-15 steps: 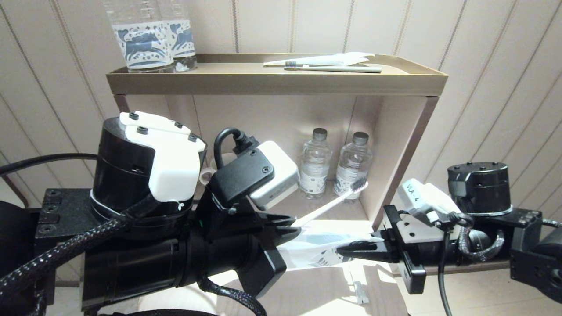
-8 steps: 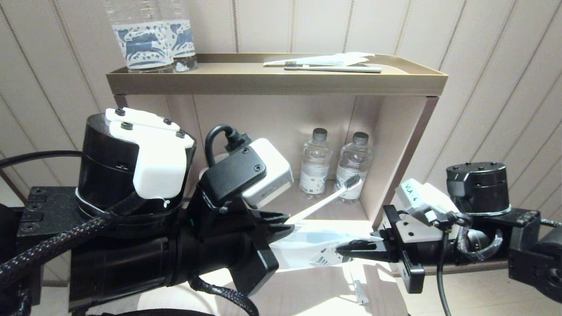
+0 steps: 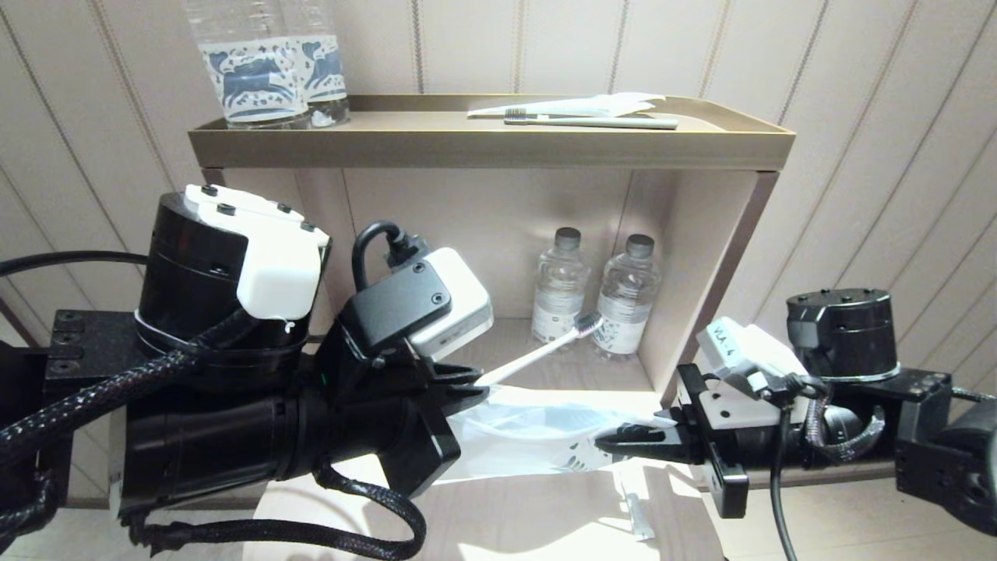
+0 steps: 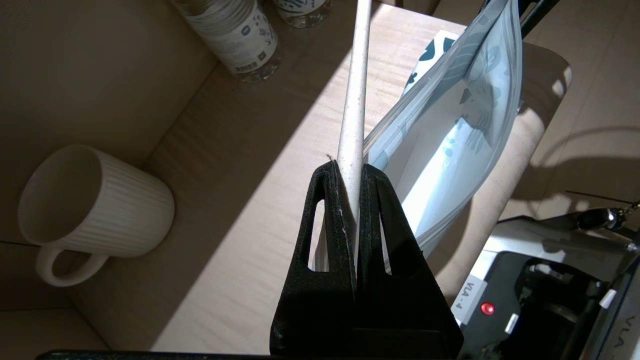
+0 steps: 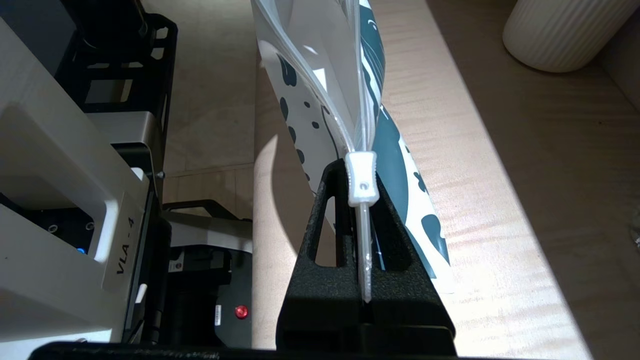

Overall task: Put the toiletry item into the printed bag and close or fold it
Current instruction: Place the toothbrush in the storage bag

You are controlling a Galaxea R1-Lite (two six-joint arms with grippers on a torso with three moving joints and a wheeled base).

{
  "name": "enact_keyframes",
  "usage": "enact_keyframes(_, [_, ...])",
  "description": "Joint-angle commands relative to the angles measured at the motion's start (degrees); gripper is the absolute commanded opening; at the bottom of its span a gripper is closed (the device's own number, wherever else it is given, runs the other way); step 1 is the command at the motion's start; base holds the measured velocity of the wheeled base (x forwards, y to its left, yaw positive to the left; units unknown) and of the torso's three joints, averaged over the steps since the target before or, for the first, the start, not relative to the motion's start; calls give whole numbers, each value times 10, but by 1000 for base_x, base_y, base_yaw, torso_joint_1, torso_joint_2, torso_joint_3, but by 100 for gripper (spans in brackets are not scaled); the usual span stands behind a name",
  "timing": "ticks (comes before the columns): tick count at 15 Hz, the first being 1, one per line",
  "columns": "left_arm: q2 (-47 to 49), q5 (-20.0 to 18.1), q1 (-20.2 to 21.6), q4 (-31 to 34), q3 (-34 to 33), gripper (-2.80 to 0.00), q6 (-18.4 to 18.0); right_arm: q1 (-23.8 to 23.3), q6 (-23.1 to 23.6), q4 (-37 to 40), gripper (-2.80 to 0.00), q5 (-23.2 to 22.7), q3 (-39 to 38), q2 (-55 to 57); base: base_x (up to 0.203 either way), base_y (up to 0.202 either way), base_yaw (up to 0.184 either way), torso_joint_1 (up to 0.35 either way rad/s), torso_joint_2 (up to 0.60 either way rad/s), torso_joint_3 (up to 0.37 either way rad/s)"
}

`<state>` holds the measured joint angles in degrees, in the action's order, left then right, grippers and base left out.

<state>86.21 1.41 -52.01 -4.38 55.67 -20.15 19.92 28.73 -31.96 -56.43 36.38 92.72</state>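
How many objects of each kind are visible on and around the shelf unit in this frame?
Water bottles: 4, two on the top tray and two in the lower shelf.
Toothbrushes: 2, the white toothbrush in the left gripper and one on the top tray.
Printed bag: 1, held by the right gripper.
White wrapper: 1.
Mug: 1.
Total: 9

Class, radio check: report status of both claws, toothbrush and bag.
Left claw shut on toothbrush. Right claw shut on printed bag edge. Toothbrush outside bag. Nothing blocking.

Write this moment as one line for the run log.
left gripper: shut on long white toothbrush, outside pouch | right gripper: shut on leaf-printed translucent plastic pouch, mouth open | stage: insertion not yet done
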Motion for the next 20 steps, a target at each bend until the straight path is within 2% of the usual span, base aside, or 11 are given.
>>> enact_keyframes(1, [1, 6, 2, 1, -1, -280, -8, 0, 2, -2, -280, 1, 0, 2, 0, 0, 0, 0, 0, 0])
enact_keyframes(9, [13, 16, -4, 9, -1, -280, -32, 1, 3, -3, -280, 13, 3, 12, 0, 0, 0, 0, 0, 0])
enact_keyframes(13, [56, 19, -38, 9, 10, -280, -48, 2, 3, -3, -280, 15, 5, 12, 0, 0, 0, 0, 0, 0])
enact_keyframes(15, [61, 39, -49, 9, 8, -280, -61, 2, 3, -3, -280, 15, 6, 13, 0, 0, 0, 0, 0, 0])
enact_keyframes(20, [35, 60, -50, 16, 5, -280, -62, 0, 3, -3, -280, 15, 11, 17, 0, 0, 0, 0, 0, 0])
